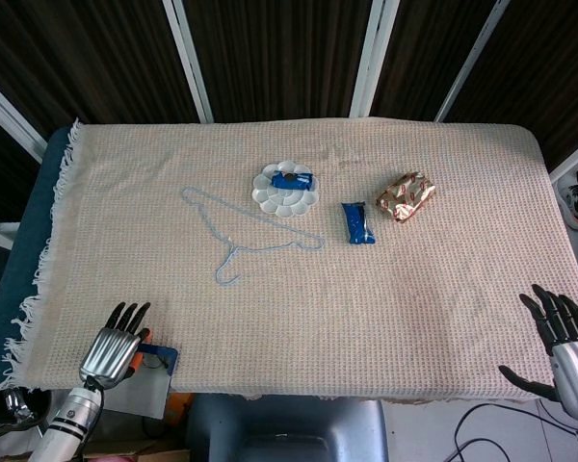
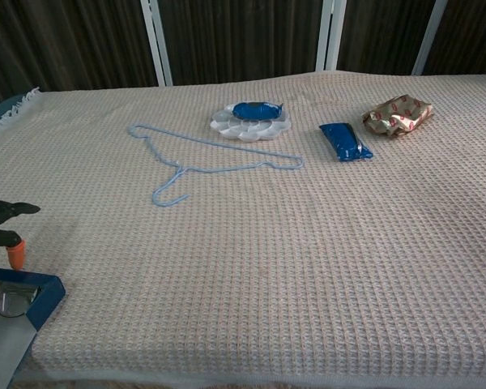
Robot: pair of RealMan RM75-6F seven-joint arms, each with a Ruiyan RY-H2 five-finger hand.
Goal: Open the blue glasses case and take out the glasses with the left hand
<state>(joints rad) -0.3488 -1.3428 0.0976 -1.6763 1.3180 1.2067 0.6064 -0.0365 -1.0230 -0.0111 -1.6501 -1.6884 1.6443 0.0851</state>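
The blue glasses case (image 2: 39,297) lies open at the table's near left corner, and a lens of the glasses (image 2: 10,300) shows inside it. In the head view the case (image 1: 164,360) peeks out beside my left hand (image 1: 111,348), which hovers over it with fingers stretched and apart. The chest view shows only its dark fingertips (image 2: 4,211) at the left edge, just above the case, with two orange tips showing. I see nothing gripped. My right hand (image 1: 562,337) hangs open off the near right corner, far from the case.
On the woven cloth (image 1: 299,318) lie a light blue wire hanger (image 1: 241,236), a white paint palette (image 1: 287,189) with a blue packet on it, a blue snack pack (image 1: 357,222) and a shiny gold-red wrapper (image 1: 406,196).
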